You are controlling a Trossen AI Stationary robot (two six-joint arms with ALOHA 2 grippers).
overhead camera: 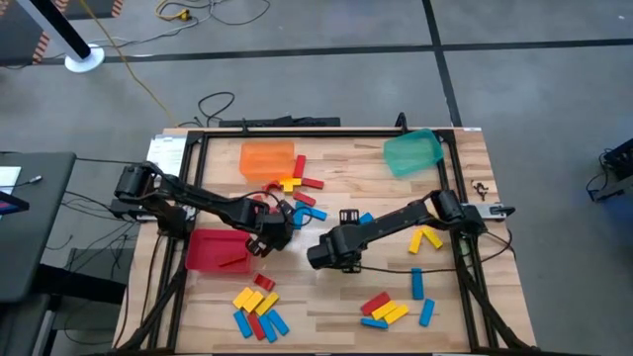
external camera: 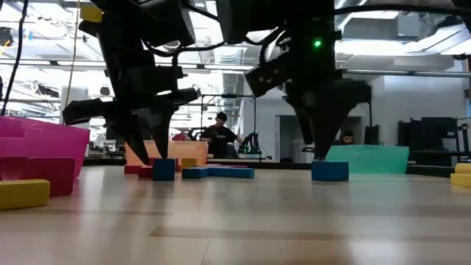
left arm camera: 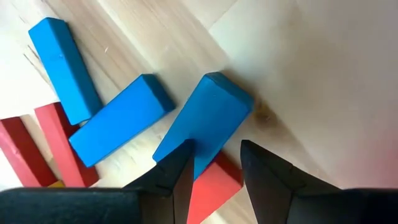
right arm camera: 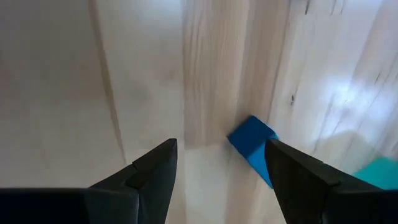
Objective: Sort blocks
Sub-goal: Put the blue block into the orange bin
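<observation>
Left pincer [left arm camera: 214,165] mid-tabletop, fingers clamped on a blue block [left arm camera: 205,121]. Right pincer [right arm camera: 221,165] apart, just beside another blue block [right arm camera: 252,146].

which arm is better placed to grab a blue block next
Right. The left pincer is already clamped on a blue block. The right pincer is open, and its nearest blue block lies ahead of the fingers, not between them.

No legible text, labels, brands, numbers or signs appear on anything in any view.
</observation>
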